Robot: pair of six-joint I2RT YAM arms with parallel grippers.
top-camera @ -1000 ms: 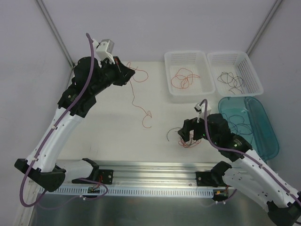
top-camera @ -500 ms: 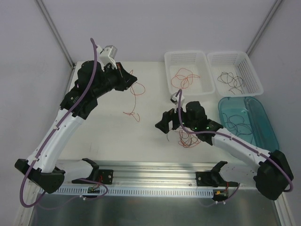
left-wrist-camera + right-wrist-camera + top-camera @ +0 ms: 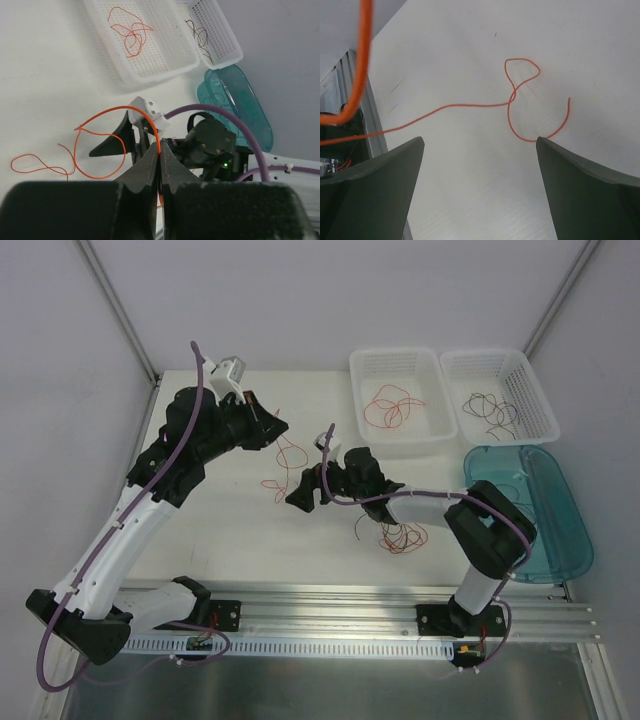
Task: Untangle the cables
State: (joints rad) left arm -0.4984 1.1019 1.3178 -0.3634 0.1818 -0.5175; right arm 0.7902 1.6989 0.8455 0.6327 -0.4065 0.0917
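**Left gripper pinched a red-orange cable while the right gripper hung spread beside it**

The left gripper was pressed together on a red-orange cable. The strand ran up between its fingertips and curved away to the left. From overhead, that cable dropped from the gripper to the counter, and its free end lay in loose loops near the counter's middle. The right gripper was spread wide with nothing between its fingers. It hovered over the counter just right of those loops, and its wrist view showed one loop and a hooked end lying flat below. Nearer and to the right lay a tangle of cables, red and dark strands mixed. At the far right, the left white basket held red cables. The right white basket held dark cables. A teal tray sat just on the near side of the right basket.
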